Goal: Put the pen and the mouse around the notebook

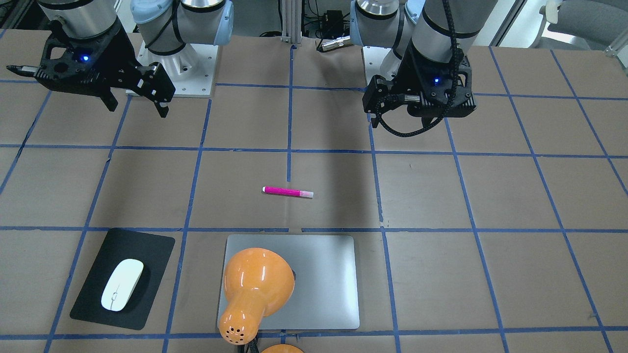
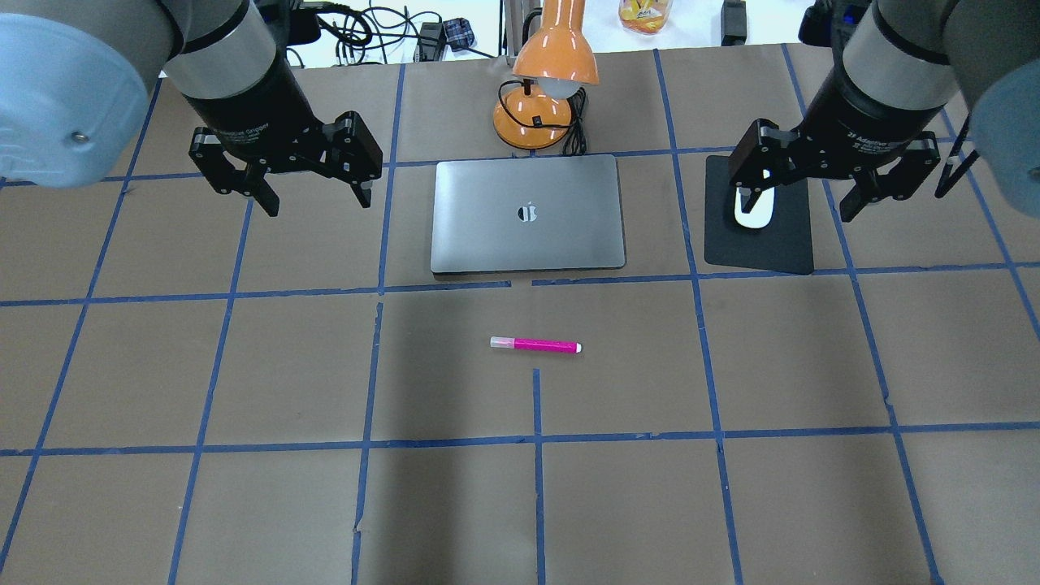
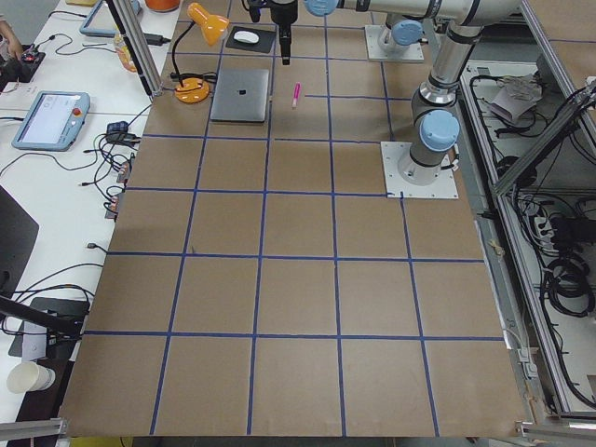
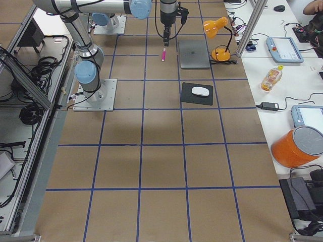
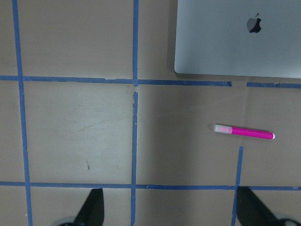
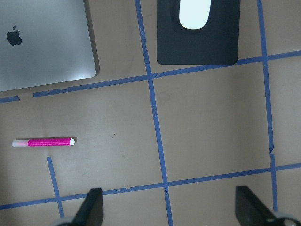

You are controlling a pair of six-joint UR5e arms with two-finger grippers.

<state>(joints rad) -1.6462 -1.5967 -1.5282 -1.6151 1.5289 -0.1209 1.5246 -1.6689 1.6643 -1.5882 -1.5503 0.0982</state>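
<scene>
While we hold our left gripper (image 2: 317, 203) and right gripper (image 2: 796, 208) spread wide and empty, the pen (image 2: 535, 344) lies apart from the notebook (image 2: 528, 215), the mouse (image 2: 756, 216) on a black mat (image 2: 760, 248) beside it.

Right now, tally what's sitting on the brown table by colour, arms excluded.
Pink: 1, pen
White: 1, mouse
Silver: 1, notebook
Black: 1, mat
Orange: 1, lamp
Total: 5

In the front-facing view the lamp (image 1: 255, 289) hides one corner of the notebook (image 1: 324, 284). From overhead, the right end effector (image 2: 800, 207) covers part of the mouse (image 2: 756, 218), whose far end the right wrist view cuts off.
</scene>
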